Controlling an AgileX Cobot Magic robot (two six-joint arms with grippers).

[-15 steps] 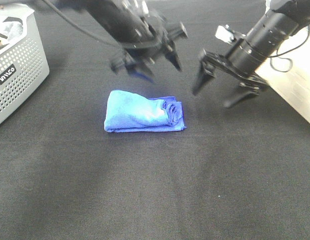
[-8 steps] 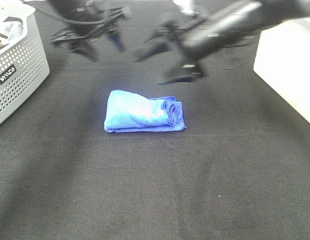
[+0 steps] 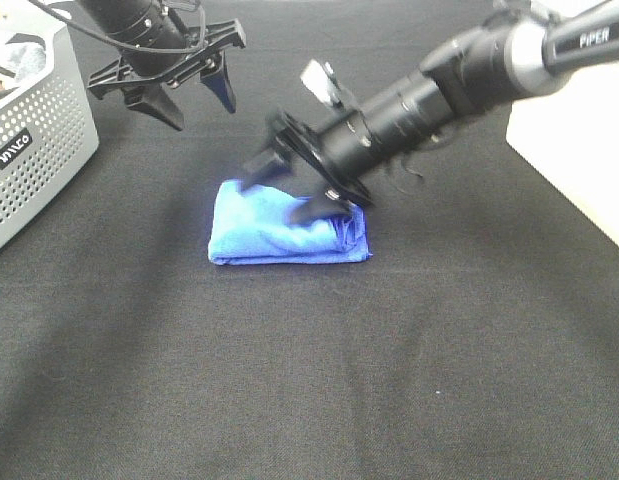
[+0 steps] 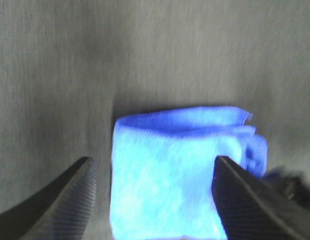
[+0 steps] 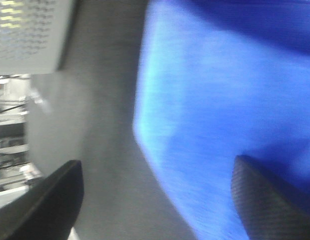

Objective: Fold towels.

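Note:
The royal-blue towel (image 3: 279, 235) lies folded into a small thick rectangle on the black tabletop, with layered edges at its right end. My right gripper (image 3: 282, 192) reaches across from the right and hangs open just over the towel's top, one finger on each side of its far part. In the right wrist view the towel (image 5: 220, 100) fills the right part of the frame. My left gripper (image 3: 201, 108) is open and empty, raised behind and left of the towel. The left wrist view shows the towel (image 4: 180, 170) below its open gripper (image 4: 152, 160).
A perforated grey basket (image 3: 39, 140) with grey cloth inside stands at the left edge; it also shows in the right wrist view (image 5: 29, 30). A white box (image 3: 579, 140) sits at the right edge. Black cloth covers the table in front of the towel.
My right arm swung from the right across the middle and came over the towel. My left arm pulled back to the rear left. The towel has not moved.

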